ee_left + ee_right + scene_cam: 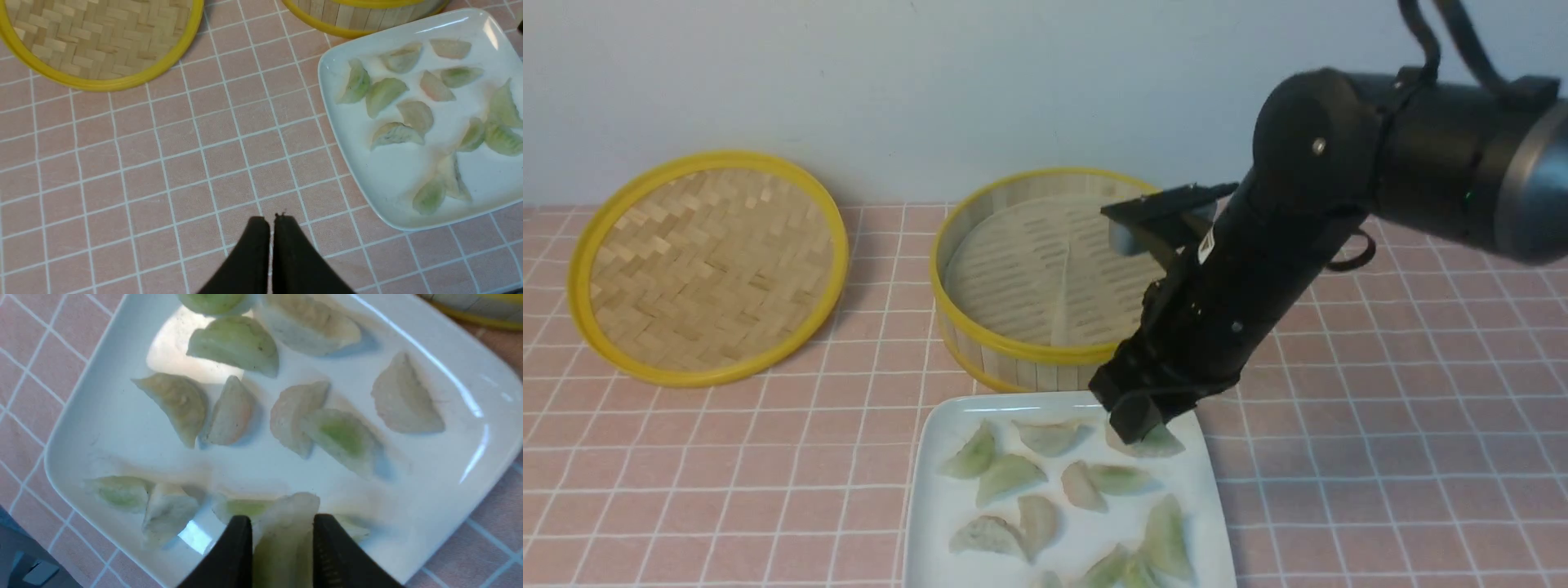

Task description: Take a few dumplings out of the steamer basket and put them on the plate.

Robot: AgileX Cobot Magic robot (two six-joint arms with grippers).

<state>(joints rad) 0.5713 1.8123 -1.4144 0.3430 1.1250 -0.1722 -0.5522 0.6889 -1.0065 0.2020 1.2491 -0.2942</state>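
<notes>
The white square plate point(929, 510) lies at the front centre with several pale green and whitish dumplings point(1009, 476) on it. My right gripper point(1139, 429) hangs over the plate's far right corner, shut on one dumpling point(282, 539) that stands between its fingers point(233, 555). The steamer basket point(1021, 367) stands just behind the plate; only its cream liner shows inside. My left gripper point(271, 220) is shut and empty over the tablecloth beside the plate point(392, 179); it is out of the front view.
The woven bamboo lid point(707, 265) with a yellow rim lies at the back left, leaning toward the wall. A pink checked cloth point(1380, 425) covers the table. My right arm crosses above the basket's right side.
</notes>
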